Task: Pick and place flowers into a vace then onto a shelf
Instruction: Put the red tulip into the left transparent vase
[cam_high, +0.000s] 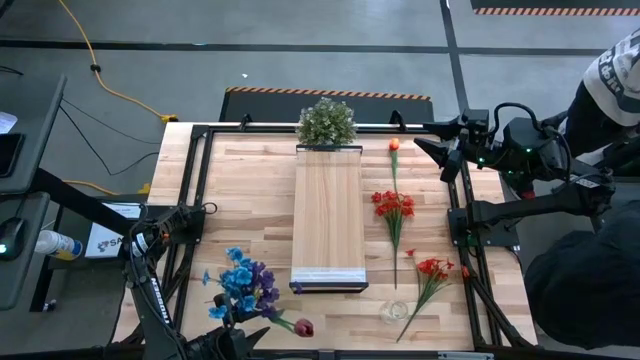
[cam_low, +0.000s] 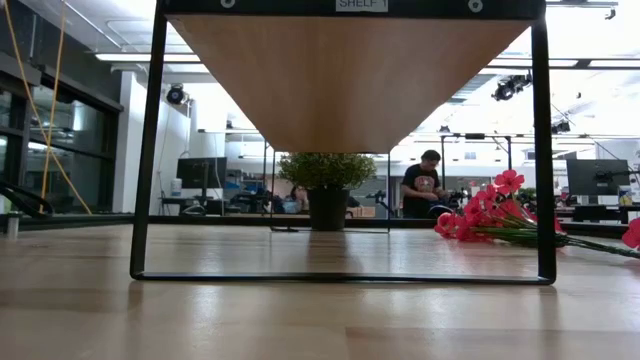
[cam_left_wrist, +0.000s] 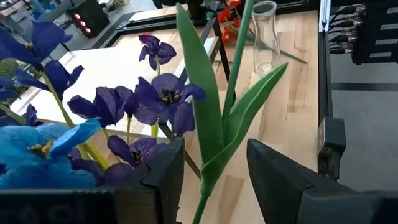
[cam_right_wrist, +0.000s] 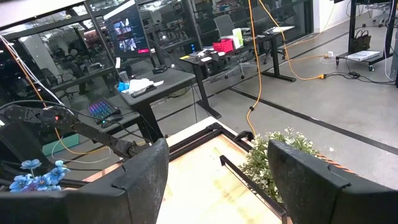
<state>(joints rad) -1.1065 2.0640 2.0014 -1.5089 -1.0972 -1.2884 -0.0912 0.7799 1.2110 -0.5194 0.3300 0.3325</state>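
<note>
My left gripper (cam_high: 240, 340) (cam_left_wrist: 216, 146) is at the table's near left, open. A green stem with long leaves (cam_left_wrist: 208, 124) runs up between its fingers. A dark red bloom (cam_high: 303, 327) shows just right of the gripper. Blue and purple flowers (cam_high: 245, 285) (cam_left_wrist: 165, 93) crowd beside its left finger. The clear glass vase (cam_high: 393, 312) (cam_left_wrist: 264, 37) stands upright on the table right of the raised shelf (cam_high: 328, 215). Red flowers (cam_high: 393, 205) (cam_low: 490, 215) and orange-red ones (cam_high: 432, 268) lie on the table by the shelf. My right gripper (cam_high: 440, 150) (cam_right_wrist: 217, 149) waits open at the far right. My left gripper has a finger on either side of the green stem (cam_left_wrist: 202, 190), with open space showing on both sides of it. The fingers come level from the table's left, slanting a little down. I cannot tell whether either finger touches the stem or its leaves.
A bushy green plant in a dark pot (cam_high: 326, 122) (cam_low: 325, 180) stands at the shelf's far end. A single orange bud (cam_high: 394, 145) lies near the far right. The shelf's black frame legs (cam_low: 545, 150) stand on the table. People stand in the room beyond (cam_low: 425, 185).
</note>
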